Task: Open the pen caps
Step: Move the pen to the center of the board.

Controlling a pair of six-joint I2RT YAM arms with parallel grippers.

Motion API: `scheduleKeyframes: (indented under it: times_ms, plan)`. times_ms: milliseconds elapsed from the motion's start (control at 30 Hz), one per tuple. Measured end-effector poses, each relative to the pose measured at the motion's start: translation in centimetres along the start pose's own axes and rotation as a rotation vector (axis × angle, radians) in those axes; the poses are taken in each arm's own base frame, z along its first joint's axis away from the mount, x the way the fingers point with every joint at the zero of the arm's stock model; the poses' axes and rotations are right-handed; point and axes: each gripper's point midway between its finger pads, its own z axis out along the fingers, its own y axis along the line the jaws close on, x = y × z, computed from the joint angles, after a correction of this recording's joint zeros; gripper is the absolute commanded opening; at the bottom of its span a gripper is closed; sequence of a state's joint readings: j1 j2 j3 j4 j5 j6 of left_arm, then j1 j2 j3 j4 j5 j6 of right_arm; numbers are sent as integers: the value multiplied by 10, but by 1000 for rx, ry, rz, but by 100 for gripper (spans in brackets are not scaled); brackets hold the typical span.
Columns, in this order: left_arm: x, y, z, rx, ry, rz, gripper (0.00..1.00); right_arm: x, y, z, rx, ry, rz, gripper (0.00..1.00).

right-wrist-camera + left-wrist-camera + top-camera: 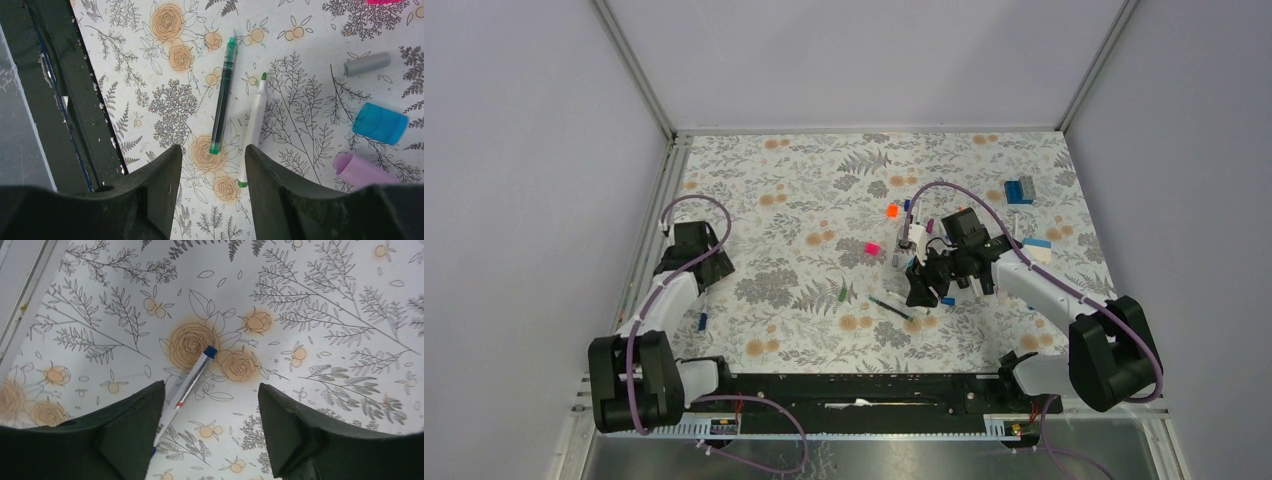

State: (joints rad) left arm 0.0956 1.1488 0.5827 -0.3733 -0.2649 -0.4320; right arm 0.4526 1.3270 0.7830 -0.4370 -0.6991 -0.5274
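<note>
pen caps [380, 123] already off lie loose on the tabletop [310, 215] under my right claw [212, 148]: a blue one, a lilac cap [357, 170] and what looks like a grey cap [366, 64], beside an uncapped green pen [222, 97] and a white marker [255, 125]. that claw is spread and empty. the one i judge left to do is the thin blue-ended pen [192, 377] under my left claw [211, 387], well apart from the rest at the left edge. that claw is spread too, holding nothing. the pen runs diagonally and slips out of sight by the left finger [135, 425], so i cannot tell which end carries the cap. to do this well i would shift left to centre the barrel, turn the wrist so the jaws cross it squarely, come down gently and pinch mid-barrel, leaving both ends free. a slim round barrel lying flat may roll or skid, so i would close slowly.
</note>
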Motion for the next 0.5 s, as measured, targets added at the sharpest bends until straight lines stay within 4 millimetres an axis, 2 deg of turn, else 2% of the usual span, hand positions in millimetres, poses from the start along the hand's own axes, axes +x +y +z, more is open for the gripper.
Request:
scheduleKeyframes:
  times_ms: [300, 500]
  plan:
    - [-7, 2, 31, 81, 93, 116, 66, 0, 0, 0, 1, 1, -3, 57]
    - [-16, 5, 31, 117, 73, 277, 63, 0, 0, 0, 2, 1, -4, 57]
